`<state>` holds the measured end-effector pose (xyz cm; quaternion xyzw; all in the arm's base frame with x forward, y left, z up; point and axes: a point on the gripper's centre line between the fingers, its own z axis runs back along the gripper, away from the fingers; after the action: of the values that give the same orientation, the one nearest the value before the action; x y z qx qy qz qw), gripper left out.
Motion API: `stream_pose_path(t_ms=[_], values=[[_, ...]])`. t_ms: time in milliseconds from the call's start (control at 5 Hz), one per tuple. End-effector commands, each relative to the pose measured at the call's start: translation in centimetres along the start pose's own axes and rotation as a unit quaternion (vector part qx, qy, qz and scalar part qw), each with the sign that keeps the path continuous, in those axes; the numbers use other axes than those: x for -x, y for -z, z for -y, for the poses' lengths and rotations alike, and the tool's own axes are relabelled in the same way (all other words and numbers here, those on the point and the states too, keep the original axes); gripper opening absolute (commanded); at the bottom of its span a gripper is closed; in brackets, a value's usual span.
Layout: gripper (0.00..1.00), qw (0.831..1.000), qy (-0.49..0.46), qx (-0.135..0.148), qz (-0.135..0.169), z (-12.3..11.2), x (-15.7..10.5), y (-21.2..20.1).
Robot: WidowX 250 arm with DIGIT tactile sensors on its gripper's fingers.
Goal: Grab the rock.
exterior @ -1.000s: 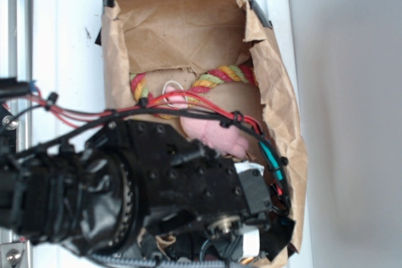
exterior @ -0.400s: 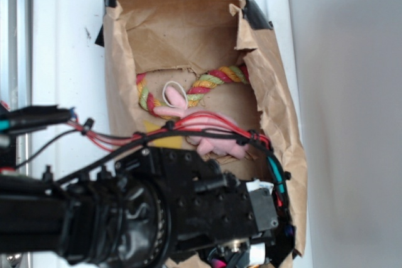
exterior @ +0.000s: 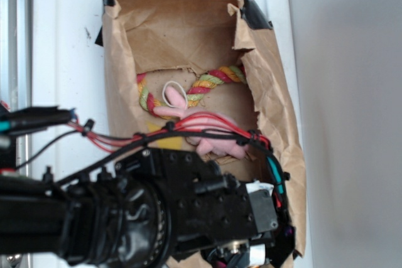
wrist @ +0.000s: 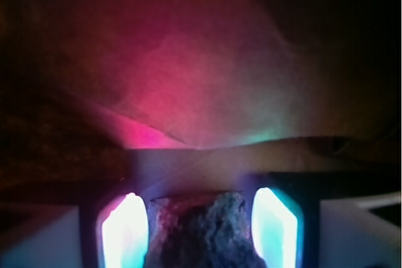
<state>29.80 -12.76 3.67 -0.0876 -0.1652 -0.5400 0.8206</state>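
In the wrist view the rock (wrist: 207, 233), a dark rough lump, fills the gap between my two glowing fingers (wrist: 125, 233). My gripper (wrist: 201, 218) is shut on the rock, with both pads against its sides. Beyond it rises the crumpled brown paper wall of the bag (wrist: 207, 86), lit pink and teal. In the exterior view my black arm (exterior: 188, 208) reaches into the lower end of the bag (exterior: 279, 98). There the arm hides both the rock and the fingertips.
Inside the bag lie a red, yellow and green twisted rope (exterior: 213, 80) and a pink soft toy (exterior: 217, 136) with a pale loop. The bag rests on a white surface (exterior: 66, 61). Red and black cables (exterior: 125, 136) cross above the arm.
From one second ago the arm dropped lower and further into the bag, uncovering more of the pink toy. Over the last half second it has barely moved.
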Motion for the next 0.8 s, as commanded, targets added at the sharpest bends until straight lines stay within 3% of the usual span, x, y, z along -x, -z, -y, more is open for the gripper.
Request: stream_pose_path(t_ms=[0,200,400,600], values=[[0.00,1.000,-0.011,-0.026,0.006,-0.3,-1.0,-1.7],[0.00,0.989,-0.133,-0.058,0.004,-3.6,2.1,-4.5],[0.00,0.964,-0.251,-0.092,0.005,-6.2,6.1,-7.4],[0.00,0.934,-0.326,-0.146,0.002,-8.0,9.6,-11.4]])
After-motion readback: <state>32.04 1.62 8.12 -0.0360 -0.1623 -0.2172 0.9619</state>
